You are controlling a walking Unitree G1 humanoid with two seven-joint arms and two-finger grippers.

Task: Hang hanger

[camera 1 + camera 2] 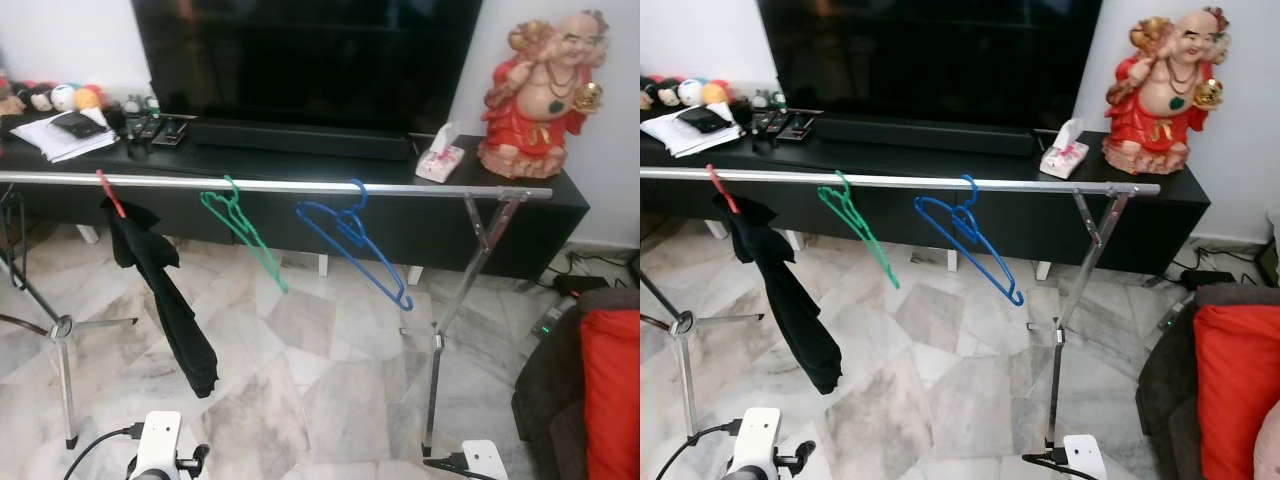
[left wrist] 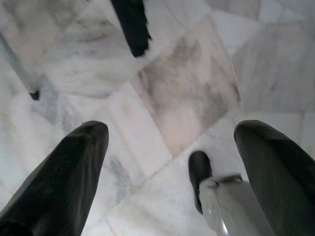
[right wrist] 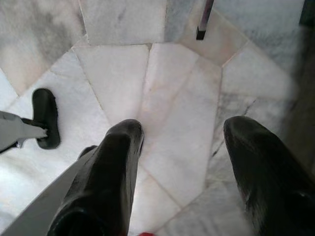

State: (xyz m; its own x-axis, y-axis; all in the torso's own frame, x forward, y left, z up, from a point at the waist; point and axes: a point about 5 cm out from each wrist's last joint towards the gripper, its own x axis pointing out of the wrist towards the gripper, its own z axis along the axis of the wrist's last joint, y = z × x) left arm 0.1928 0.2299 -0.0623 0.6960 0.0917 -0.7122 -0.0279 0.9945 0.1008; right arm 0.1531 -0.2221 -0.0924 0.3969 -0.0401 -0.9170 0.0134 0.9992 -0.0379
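Observation:
A silver clothes rail (image 1: 420, 189) spans the room in front of me at chest height. Three hangers hang on it: a red hanger (image 1: 110, 194) at the left carrying a black garment (image 1: 165, 290), a bare green hanger (image 1: 243, 228) in the middle, and a bare blue hanger (image 1: 355, 247) to its right. Both arms hang low over the marble floor, well below the rail. My left gripper (image 2: 172, 132) is open with nothing between its fingers, and the hem of the black garment (image 2: 133, 24) lies ahead of it. My right gripper (image 3: 184, 130) is open too and holds nothing.
The rail rests on tripod legs (image 1: 62, 330) at the left and a slanted post (image 1: 435, 350) at the right. Behind it stand a black TV console (image 1: 560, 200), a large TV (image 1: 300, 60), a tissue box (image 1: 440, 158) and a red figurine (image 1: 540, 90). A dark sofa with a red cushion (image 1: 610, 390) sits at the right.

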